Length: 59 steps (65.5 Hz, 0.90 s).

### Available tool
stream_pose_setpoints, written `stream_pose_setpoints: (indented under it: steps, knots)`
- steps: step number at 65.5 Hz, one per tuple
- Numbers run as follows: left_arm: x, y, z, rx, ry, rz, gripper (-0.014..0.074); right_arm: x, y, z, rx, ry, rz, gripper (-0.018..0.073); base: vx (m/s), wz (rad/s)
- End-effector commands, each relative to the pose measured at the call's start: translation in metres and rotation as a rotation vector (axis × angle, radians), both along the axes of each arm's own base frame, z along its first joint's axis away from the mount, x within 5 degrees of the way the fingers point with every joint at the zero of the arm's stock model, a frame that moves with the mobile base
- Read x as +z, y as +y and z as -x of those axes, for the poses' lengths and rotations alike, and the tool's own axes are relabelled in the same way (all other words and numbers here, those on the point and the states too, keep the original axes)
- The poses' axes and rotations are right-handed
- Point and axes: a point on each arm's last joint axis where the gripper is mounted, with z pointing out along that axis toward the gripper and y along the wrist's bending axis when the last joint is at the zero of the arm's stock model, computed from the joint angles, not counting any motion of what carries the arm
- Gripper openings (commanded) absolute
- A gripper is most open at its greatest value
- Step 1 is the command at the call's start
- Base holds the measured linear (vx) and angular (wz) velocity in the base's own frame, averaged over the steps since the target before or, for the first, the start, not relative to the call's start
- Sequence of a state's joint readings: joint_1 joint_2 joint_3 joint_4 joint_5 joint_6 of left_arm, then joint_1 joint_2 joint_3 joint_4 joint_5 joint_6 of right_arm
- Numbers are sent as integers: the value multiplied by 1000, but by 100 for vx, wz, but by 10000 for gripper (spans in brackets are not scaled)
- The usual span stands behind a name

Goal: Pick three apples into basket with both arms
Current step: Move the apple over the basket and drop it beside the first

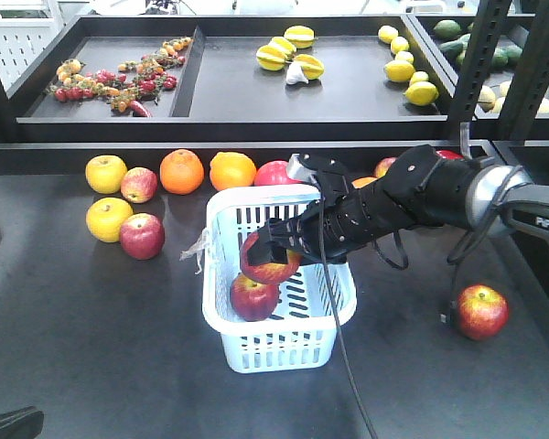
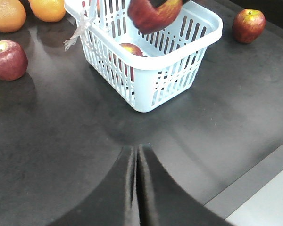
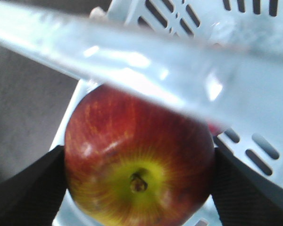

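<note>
Apple 2 (image 1: 273,265), clamped in right gripper (image 1: 276,242) over basket (image 1: 274,352), could bruise on apple 1 (image 1: 253,297) below if dropped; left gripper (image 2: 136,162) jaws sit together.

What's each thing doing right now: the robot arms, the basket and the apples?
Right end effector: shut on the held apple.
Held apple: gripped, hanging over the basket's opening.
Left end effector: shut, empty, above the table.
Basket: upright, one apple inside.
Apple in basket: lying on the bottom, free.
Third apple: loose on the table, outside the basket.
</note>
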<state>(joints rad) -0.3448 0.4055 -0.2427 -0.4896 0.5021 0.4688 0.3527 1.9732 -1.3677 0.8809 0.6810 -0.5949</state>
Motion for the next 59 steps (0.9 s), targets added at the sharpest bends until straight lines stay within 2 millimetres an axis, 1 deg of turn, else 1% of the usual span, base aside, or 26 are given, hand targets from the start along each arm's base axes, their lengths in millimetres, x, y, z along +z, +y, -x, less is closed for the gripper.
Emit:
stream_pose_setpoints:
  steps: [1, 4, 8, 15, 27, 36, 43, 48, 55, 56, 59]
  knots:
    - [12, 0, -5, 33, -54, 55, -6, 30, 2, -8, -29, -105, -49, 559, 0, 0]
    - [12, 0, -5, 33, -54, 55, -6, 28, 2, -9, -31, -113, -43, 611, 0, 0]
    - [12, 0, -5, 33, -54, 55, -6, 26, 1, -10, -28, -126, -35, 659, 0, 0]
    - [12, 0, -5, 33, -54, 55, -6, 25, 1, -11, -14, -142, -25, 704, 0, 0]
    - [12, 0, -5, 33, -54, 55, -6, 26, 2, -9, 32, -156, -12, 699, 0, 0]
    - [12, 0, -5, 33, -54, 55, -6, 33, 1, -1, 77, -115, -21, 669, 0, 0]
    - [12, 0, -5, 33, -54, 55, -6, 43, -2, 8, 102, -81, -4, 603, 0, 0]
    - [12, 0, -5, 33, -54, 55, -6, 51, -5, 15, 111, -60, 20, 522, 0, 0]
    - [12, 0, -5, 33, -54, 55, -6, 65, -13, 25, 125, -46, 89, 345, 0, 0]
    - [12, 0, -5, 33, -54, 55, -6, 67, -14, 27, 128, -46, 100, 302, 0, 0]
    - [12, 0, -5, 33, -54, 55, -6, 73, -18, 32, 136, -45, 135, 214, 0, 0]
